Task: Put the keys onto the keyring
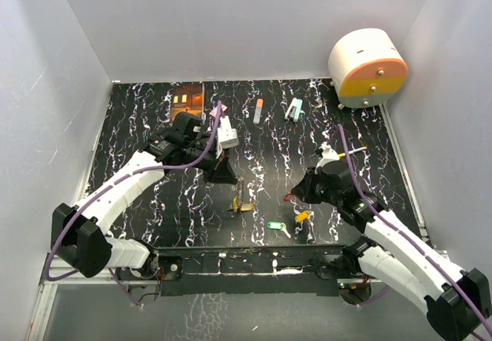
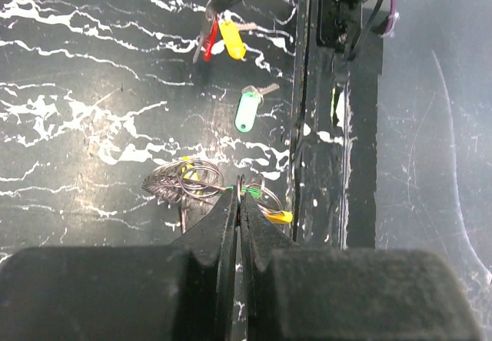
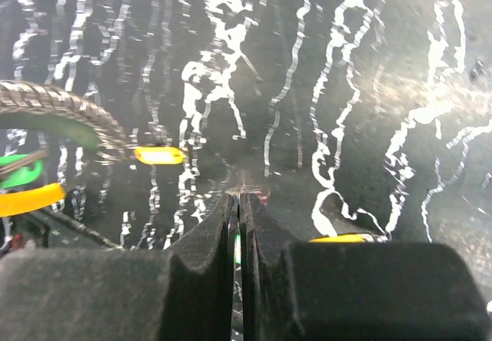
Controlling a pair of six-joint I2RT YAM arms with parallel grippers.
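The keyring (image 2: pixel 184 181), a silvery coil carrying yellow and green pieces, hangs above the front middle of the table (image 1: pixel 138 118), its wire clamped in the left gripper (image 2: pixel 240 196). The right gripper (image 3: pixel 238 196) seems closed on the red key (image 2: pixel 208 43) nearby, so I judge threading is in hand. Next, the key's hole must meet the wire's end.

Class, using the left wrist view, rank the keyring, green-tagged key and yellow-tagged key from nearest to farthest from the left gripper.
1. keyring: at the tips of the left gripper, slightly left.
2. green-tagged key: mid-frame, farther up.
3. yellow-tagged key: top of frame, farthest, beside the red key.
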